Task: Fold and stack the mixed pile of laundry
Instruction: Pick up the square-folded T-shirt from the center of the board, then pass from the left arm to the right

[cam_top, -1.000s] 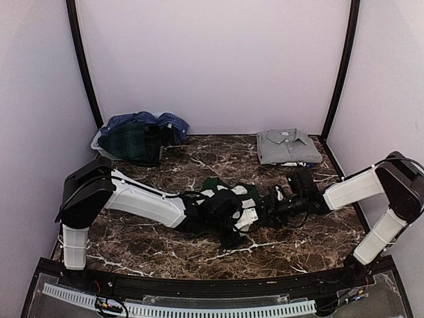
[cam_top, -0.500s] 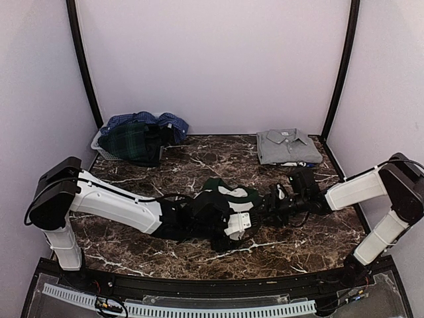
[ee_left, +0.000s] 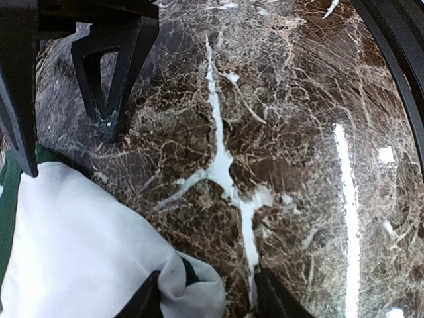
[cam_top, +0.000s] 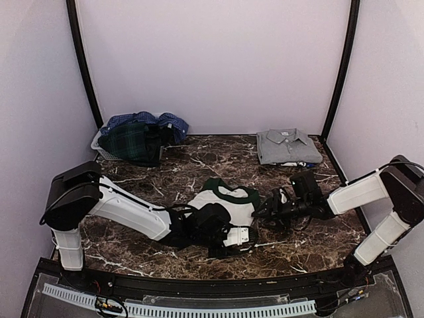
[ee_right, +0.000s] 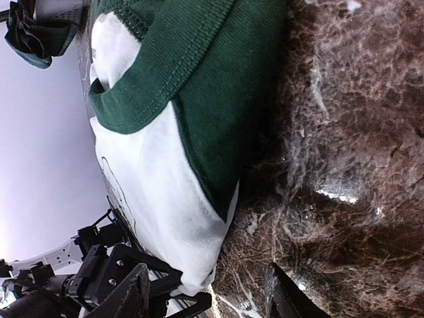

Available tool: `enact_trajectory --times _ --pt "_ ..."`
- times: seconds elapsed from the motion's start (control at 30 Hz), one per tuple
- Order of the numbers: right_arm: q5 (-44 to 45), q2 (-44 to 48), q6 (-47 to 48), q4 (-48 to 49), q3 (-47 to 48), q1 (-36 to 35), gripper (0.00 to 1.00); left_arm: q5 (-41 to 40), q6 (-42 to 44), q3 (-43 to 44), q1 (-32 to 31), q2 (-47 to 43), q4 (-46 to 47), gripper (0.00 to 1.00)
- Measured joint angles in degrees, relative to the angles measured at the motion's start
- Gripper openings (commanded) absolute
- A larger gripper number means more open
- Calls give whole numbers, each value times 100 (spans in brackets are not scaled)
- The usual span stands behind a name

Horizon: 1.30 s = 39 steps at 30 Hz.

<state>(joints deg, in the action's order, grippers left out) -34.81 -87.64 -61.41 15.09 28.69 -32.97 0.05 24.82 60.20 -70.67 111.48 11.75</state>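
The white tee point(cam_top: 222, 202) lies in the middle of the worktop point(cam_top: 212, 156). The left hand point(ee_left: 207, 295) has its fingers point(ee_left: 146, 305) spread with only the tee's corner between them, and the right hand point(ee_right: 205, 291) is spread too, holding nothing. Such a small pinch might slip and spoil the fold.

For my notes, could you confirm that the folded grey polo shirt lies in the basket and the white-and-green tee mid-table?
Not quite: the folded grey polo shirt lies on the marble table at back right, not in the basket, as the top external view shows. The white-and-green tee does lie mid-table.
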Motion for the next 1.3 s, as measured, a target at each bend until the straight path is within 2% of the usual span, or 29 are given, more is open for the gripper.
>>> enact_trajectory --times 0.13,0.2,0.23,0.3,0.43,0.57,0.77,1.03,1.3 --pt "-15 0 -136 177 -96 -13 54 52 59 42 4 105 151 27" --pt "-15 -20 -205 280 -101 -52 54 44 61 57 7 146 199 17" --pt "-15 -39 -238 352 -101 -85 54 44 59 63 7 160 216 10" --pt "-13 -98 -321 485 -101 -155 54 -9 31 85 7 173 254 1" --pt "-11 -269 -529 796 -103 -297 54 -98 -48 116 11 173 302 0" --pt "22 -317 -739 975 -109 -402 59 -125 -197 243 42 177 260 0" --pt "254 -42 -918 820 -195 -463 63 -181 -337 468 103 177 258 0" --pt "498 219 -1075 557 -149 -496 61 -256 -468 529 146 175 321 0" --pt "1180 238 -1941 717 -354 -907 61 -308 -579 595 205 175 455 0"
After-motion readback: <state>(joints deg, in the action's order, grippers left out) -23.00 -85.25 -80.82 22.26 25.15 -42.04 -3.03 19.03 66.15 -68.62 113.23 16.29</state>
